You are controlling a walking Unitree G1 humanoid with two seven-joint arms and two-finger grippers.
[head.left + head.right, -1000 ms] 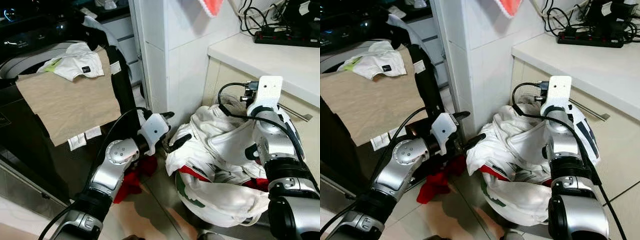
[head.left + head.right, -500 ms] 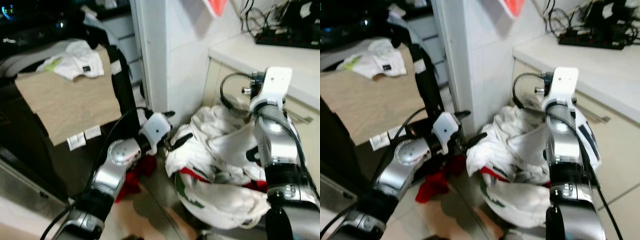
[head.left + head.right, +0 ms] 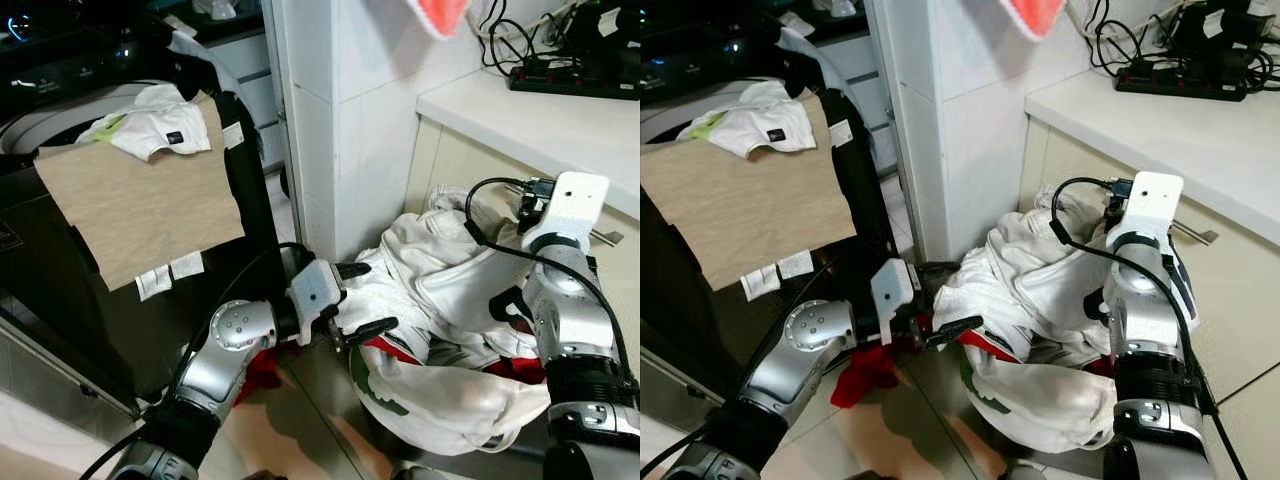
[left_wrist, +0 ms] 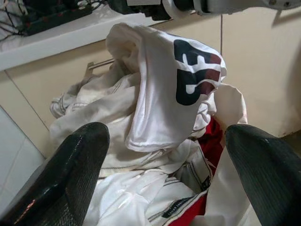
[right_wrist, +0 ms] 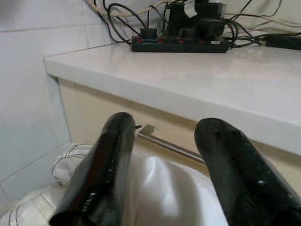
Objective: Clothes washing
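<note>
A heap of white clothes (image 3: 440,330) with red and green patches lies on the floor against the cabinet. My left gripper (image 3: 362,298) is open at the heap's left edge, one finger above and one below the cloth's rim; in the left wrist view the left gripper (image 4: 167,136) frames a white garment (image 4: 160,94) with a dark printed mark. My right gripper (image 5: 164,123) is open just above the white cloth, holding nothing. Its wrist (image 3: 570,205) sits over the heap's far right side. A red cloth (image 3: 262,365) lies on the floor under my left arm.
The dark washing machine (image 3: 60,290) stands at left, a beige cloth (image 3: 140,210) and a white garment (image 3: 150,125) draped over it. A tiled pillar (image 3: 340,130) rises behind the heap. The white counter (image 3: 540,110) carries a power strip (image 3: 575,75). A cabinet handle (image 5: 167,145) is close ahead.
My left gripper has dropped and moved right, onto the edge of the heap. My right wrist has shifted right and slightly down. The heap has settled a little.
</note>
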